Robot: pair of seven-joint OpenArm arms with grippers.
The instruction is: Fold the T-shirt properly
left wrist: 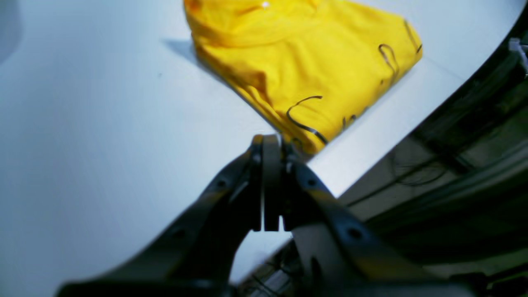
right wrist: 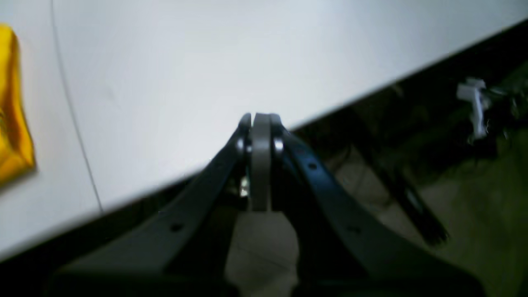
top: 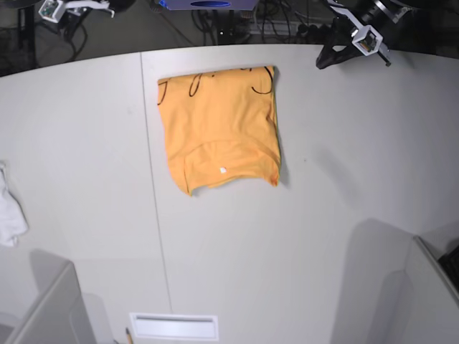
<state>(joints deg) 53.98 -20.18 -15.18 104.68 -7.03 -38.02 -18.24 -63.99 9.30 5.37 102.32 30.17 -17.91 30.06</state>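
While the shirt (top: 219,129) lies folded into a rough rectangle in the upper middle of the base view, both arms sit back at the far edge of the table (top: 323,236). The shirt rests flat, its top edge near the far table edge, with thin black line marks along that top edge and a small white tag (top: 222,170) showing near its lower edge. A seam in the table runs down just left of it. Its lower edge is uneven, with short corners hanging at lower left and lower right.

At the upper right of the base view the left gripper (top: 326,59) hangs at the table edge, well apart from the shirt. Seen from the left wrist, the left gripper (left wrist: 271,142) has its jaws pressed together with nothing between them, its tips just beside the near corner of the shirt (left wrist: 305,62) in the frame; whether they touch the cloth cannot be told. Black curved marks show on that corner of the fabric.

From the right wrist, the right gripper (right wrist: 261,121) also has its jaws closed and empty, held over the table edge with dark floor to the right. Only a sliver of the shirt (right wrist: 12,123) shows at the far left of that frame, well away from the tips. In the base view only part of the right arm shows at the upper left corner.

A white cloth (top: 8,218) lies at the left edge of the base view, well apart from the shirt.
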